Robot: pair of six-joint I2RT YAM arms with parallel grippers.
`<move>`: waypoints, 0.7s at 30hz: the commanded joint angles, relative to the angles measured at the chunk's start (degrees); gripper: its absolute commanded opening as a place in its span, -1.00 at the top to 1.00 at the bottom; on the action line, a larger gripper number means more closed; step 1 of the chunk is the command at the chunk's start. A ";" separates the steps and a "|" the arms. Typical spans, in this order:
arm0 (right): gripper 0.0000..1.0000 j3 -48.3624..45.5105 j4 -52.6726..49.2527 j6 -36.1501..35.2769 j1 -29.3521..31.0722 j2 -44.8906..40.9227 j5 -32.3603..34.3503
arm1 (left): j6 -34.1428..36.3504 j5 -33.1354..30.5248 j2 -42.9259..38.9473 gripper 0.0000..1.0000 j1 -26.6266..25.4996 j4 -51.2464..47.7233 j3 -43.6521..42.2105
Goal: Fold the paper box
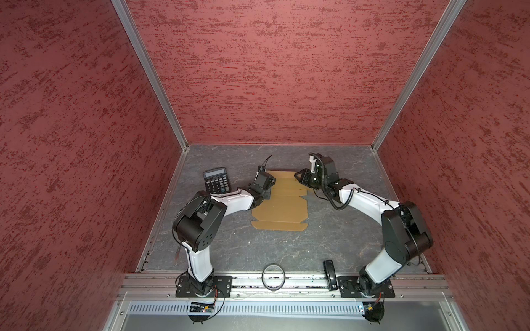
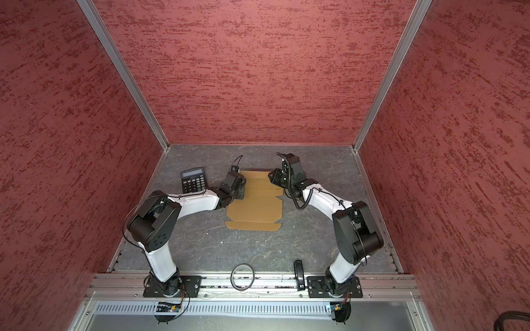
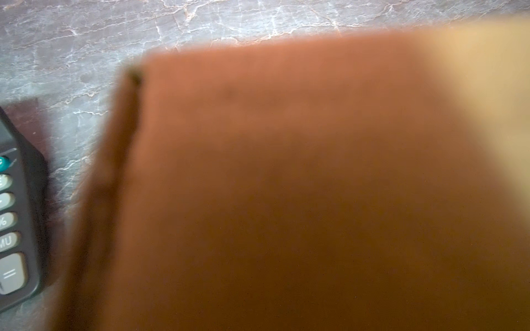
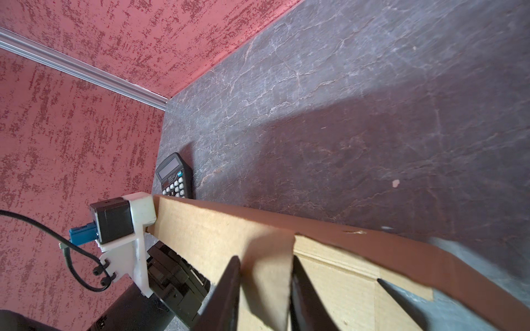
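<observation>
My right pincer [image 4: 266, 259] stands spread, its fingers [image 4: 229, 289] either side of a side flap of the paper box [image 1: 282, 212], not pinching it. I cannot tell whether my left pincer [image 1: 266, 187] grips the opposite edge, because its tips are hidden. The box lies mostly flat on the table [image 1: 329, 243], reaching from between my pincers back toward my bases. Only the strip between the pincers is raised.

To do this step well, I judge both ends should rise together along the crease, keeping the flap square. My right wrist view shows the strip standing up, which both top views flatten. My left wrist view gives only blurred cardboard, with the calculator [image 3: 14, 229] beside it.
</observation>
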 commanded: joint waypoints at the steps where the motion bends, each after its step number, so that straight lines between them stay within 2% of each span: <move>1: 0.07 0.50 0.73 -0.31 0.36 -1.71 0.21 | 0.03 0.01 0.92 0.60 -0.23 -2.08 1.65; 5: -0.19 -0.58 -1.83 -1.21 0.36 -4.72 2.73 | -0.53 -0.11 0.43 0.61 0.69 -3.78 2.23; 9: -0.31 -2.60 -4.69 -1.85 0.36 -10.02 5.08 | -1.17 -0.02 0.07 0.65 1.53 -5.33 2.79; 15: -0.37 -8.10 -7.26 -1.77 0.36 -17.98 6.19 | -1.80 0.67 0.37 0.66 1.90 -6.64 3.47; 21: -0.36 -16.11 -2.53 -1.23 1.66 -19.54 5.12 | -2.24 1.15 0.95 0.66 2.15 -7.14 4.28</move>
